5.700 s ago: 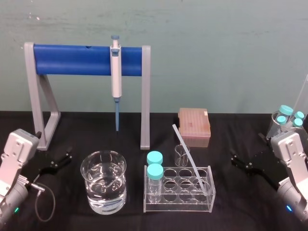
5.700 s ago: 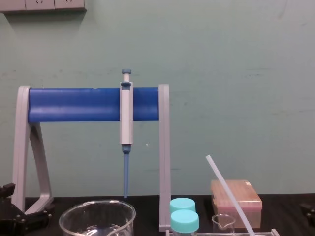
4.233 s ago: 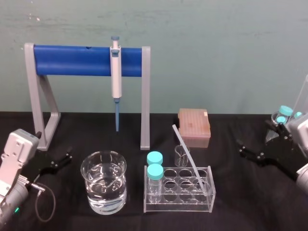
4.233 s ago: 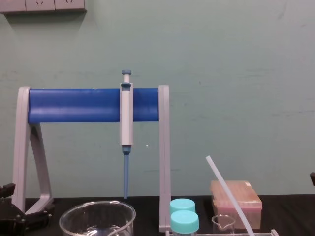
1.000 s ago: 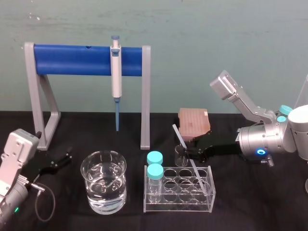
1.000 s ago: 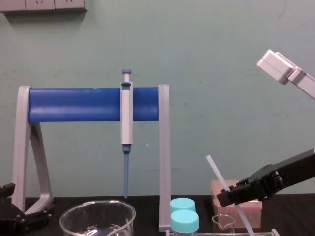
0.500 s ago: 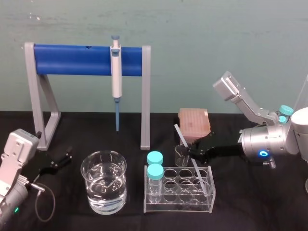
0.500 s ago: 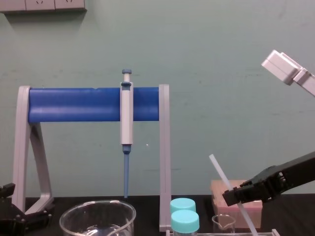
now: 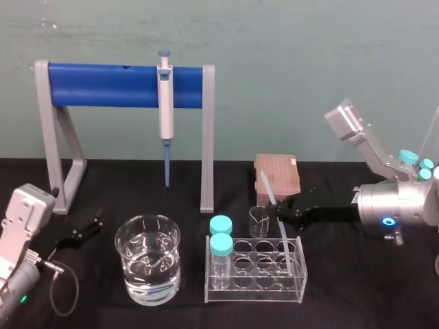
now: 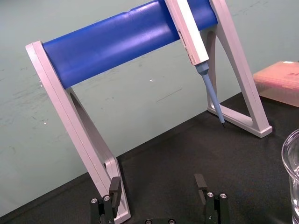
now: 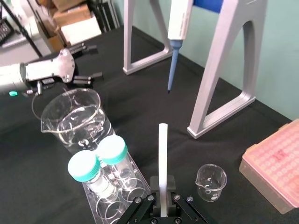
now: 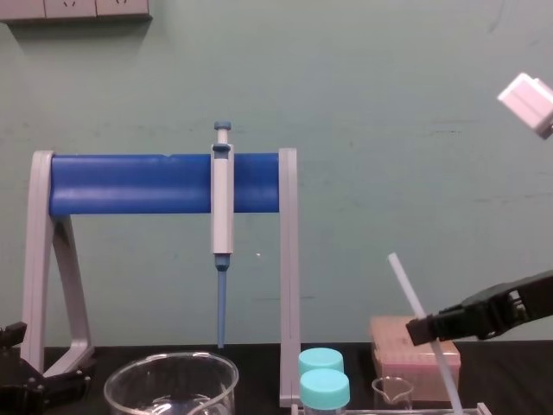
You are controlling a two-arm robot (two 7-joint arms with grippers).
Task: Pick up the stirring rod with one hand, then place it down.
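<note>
The stirring rod [image 9: 264,186] is a thin whitish translucent stick, tilted with its top leaning left. My right gripper [image 9: 280,212] reaches in from the right and is shut on the rod's middle, above the clear tube rack [image 9: 254,296]. In the chest view the stirring rod [image 12: 404,285] rises out of the right gripper [image 12: 419,330], and its lower part runs down toward the rack. The right wrist view shows the rod [image 11: 162,158] clamped between the two black fingers [image 11: 154,196]. My left gripper [image 9: 79,232] rests at the table's left, open [image 10: 157,186] and holding nothing.
A water-filled beaker [image 9: 147,264] stands left of the rack. Two teal-capped vials [image 9: 221,233] sit in the rack's left end. A small glass beaker [image 9: 258,221] and a pink tip box [image 9: 278,173] lie just behind. A grey pipette [image 9: 164,103] hangs on the blue stand [image 9: 103,86].
My right gripper has closed on the rod and shifted right, drawing back a little. The rod has gone with it, its top now farther right and slightly higher. The left arm is unmoved.
</note>
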